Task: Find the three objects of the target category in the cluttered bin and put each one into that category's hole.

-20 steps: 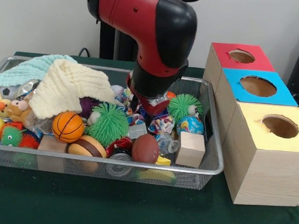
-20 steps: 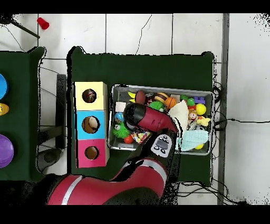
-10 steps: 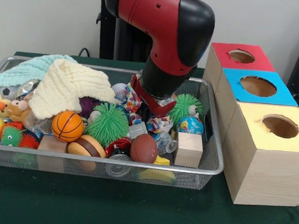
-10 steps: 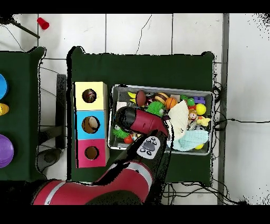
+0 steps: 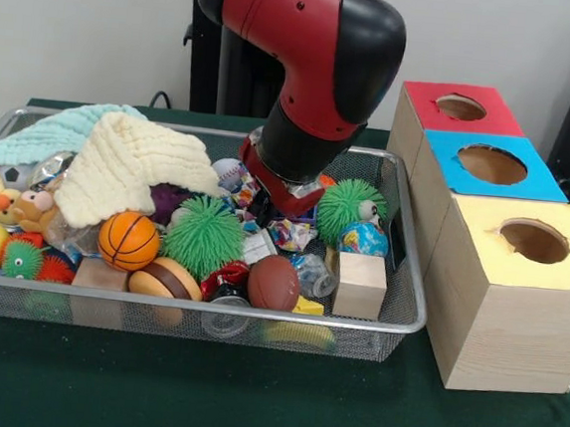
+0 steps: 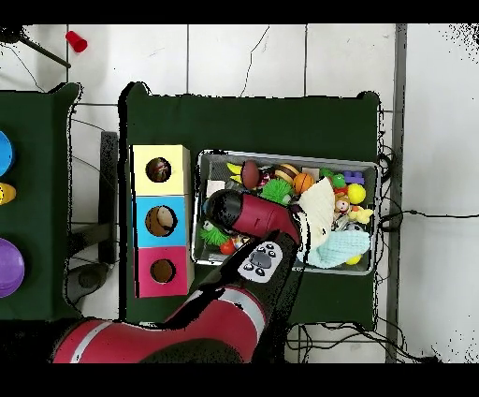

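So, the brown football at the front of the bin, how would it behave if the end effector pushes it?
The brown football is egg-shaped and smooth, so it would probably roll or wobble sideways instead of sliding straight. It lies on other toys, near the wood block, which may stop it. It looks like a small, light toy.

Bin [image 5: 396, 318] left of boxes [image 5: 501, 312]

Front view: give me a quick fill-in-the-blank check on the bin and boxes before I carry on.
1. The box nearest the camera has a ____ top.
2. The cream cloth lies in the bin, partly over a ____ cloth.
3. The orange ball sits beside a spiky ____ ball.

Missing: yellow; pale blue-green; green
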